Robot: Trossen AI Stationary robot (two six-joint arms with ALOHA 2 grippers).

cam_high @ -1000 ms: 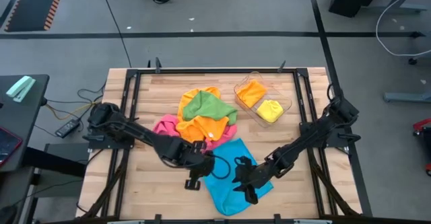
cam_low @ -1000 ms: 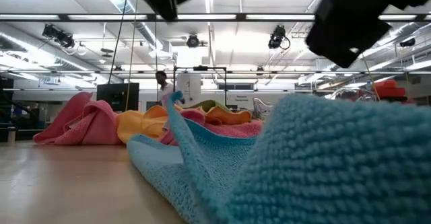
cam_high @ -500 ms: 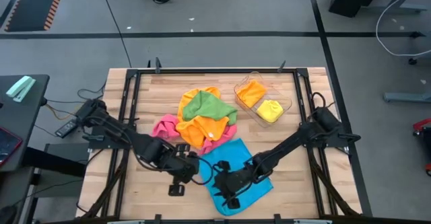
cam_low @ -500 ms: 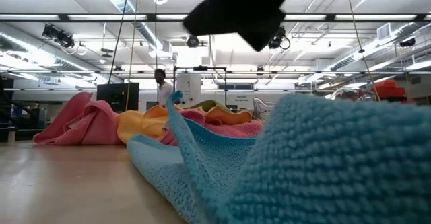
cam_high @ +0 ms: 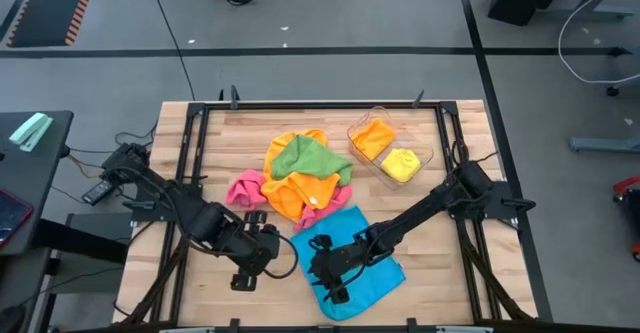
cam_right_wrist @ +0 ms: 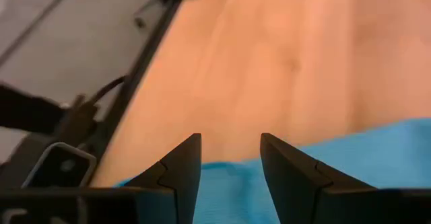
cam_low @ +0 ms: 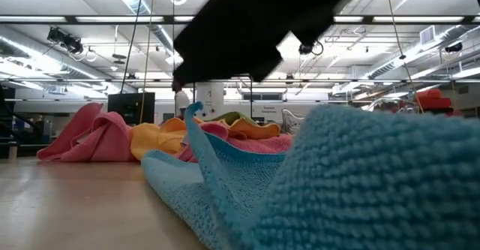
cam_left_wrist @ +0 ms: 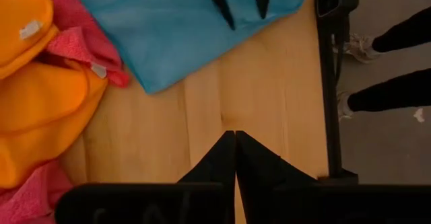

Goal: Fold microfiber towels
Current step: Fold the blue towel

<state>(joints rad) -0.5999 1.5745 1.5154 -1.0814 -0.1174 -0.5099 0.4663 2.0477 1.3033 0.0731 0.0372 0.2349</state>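
Note:
A blue towel (cam_high: 355, 223) lies spread and rumpled near the table's front edge, and it fills the foreground of the low view (cam_low: 337, 182). Behind it lies a loose pile of green (cam_high: 305, 158), orange (cam_high: 300, 191) and pink (cam_high: 245, 186) towels. My right gripper (cam_right_wrist: 230, 143) is open and low over the blue towel's left part (cam_high: 322, 278). My left gripper (cam_left_wrist: 234, 135) is shut over bare wood to the left of the blue towel (cam_high: 245, 276) and holds nothing. My right gripper slants down toward the table's left over the blue towel's left edge (cam_right_wrist: 377, 157), fingers apart. I cannot tell whether they touch the cloth.
A clear tray (cam_high: 430, 156) at the back right holds a folded orange and a folded yellow cloth. Bare wood lies left of the blue towel (cam_left_wrist: 269, 89). A person's legs (cam_left_wrist: 390, 69) stand on the floor past the table's near edge.
My left gripper has drawn away from the blue towel's left edge toward the table's left edge and has risen a little. My right gripper has travelled across the blue towel toward the table's left. The towel itself lies as before.

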